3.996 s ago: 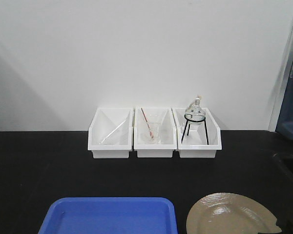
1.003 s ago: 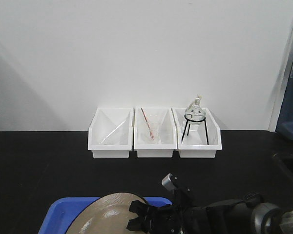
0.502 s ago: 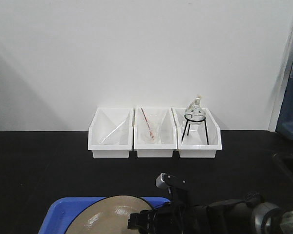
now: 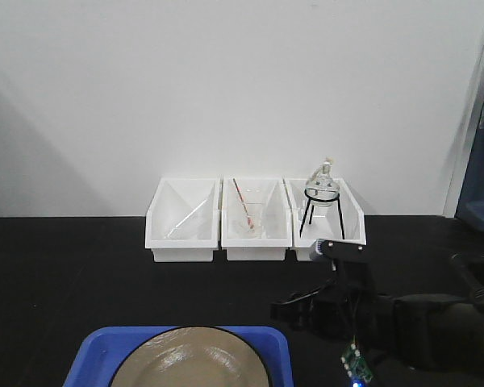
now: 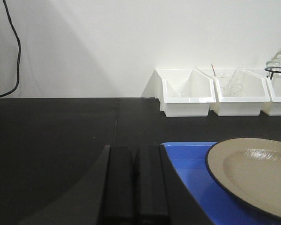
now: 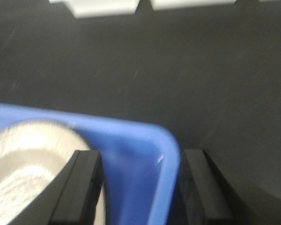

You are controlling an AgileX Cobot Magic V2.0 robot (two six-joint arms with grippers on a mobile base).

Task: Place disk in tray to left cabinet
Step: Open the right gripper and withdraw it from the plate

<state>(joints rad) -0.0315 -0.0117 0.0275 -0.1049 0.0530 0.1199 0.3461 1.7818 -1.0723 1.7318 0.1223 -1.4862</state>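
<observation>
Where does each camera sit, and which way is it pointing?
Front view: high behind the table, facing the wall; the right arm shows at lower right.
Left wrist view: low beside the tray, facing the bins; the shut left gripper fills the bottom.
Right wrist view: above the tray's corner, looking down, blurred; the open right gripper frames that corner.
Shared: all three show the tray with the disk in it.
</observation>
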